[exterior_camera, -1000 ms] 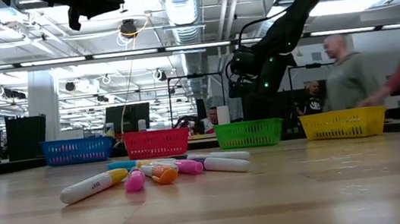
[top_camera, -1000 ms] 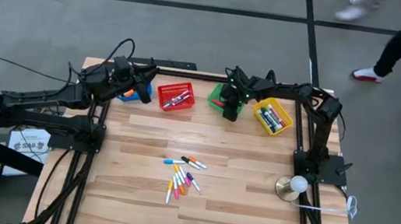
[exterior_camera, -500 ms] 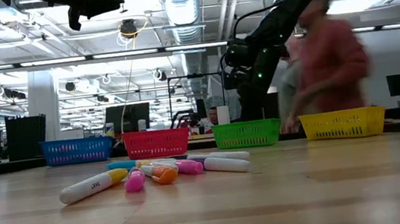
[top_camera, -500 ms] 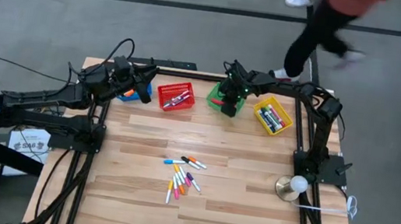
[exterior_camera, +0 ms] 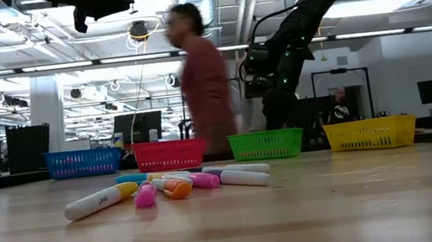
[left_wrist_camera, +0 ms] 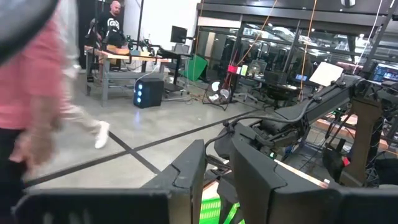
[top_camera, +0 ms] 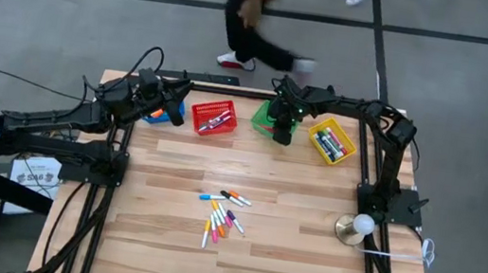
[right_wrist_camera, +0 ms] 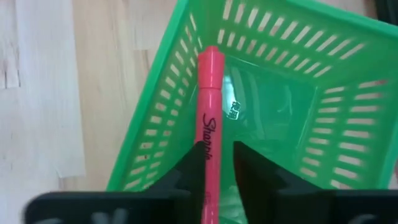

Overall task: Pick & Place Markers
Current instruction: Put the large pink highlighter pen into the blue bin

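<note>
Hovering at upper left of the high view over the blue basket (top_camera: 159, 111), the left gripper (top_camera: 156, 94), fingers (left_wrist_camera: 186, 171) nearly pressed together on nothing; right of centre top, the right gripper (right_wrist_camera: 214, 163) empty above a red-pink marker (right_wrist_camera: 209, 118) in the green basket (right_wrist_camera: 273, 106). Lying mid-frame on the wooden table (top_camera: 307, 232), a loose cluster of markers (top_camera: 221, 215); walking past behind it, a person (exterior_camera: 199, 82). Sitting along the far edge, the red basket (top_camera: 213, 117) and the yellow basket (top_camera: 332, 141), both holding markers.

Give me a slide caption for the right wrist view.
Right tool empty over a pink marker in the green basket.
</note>
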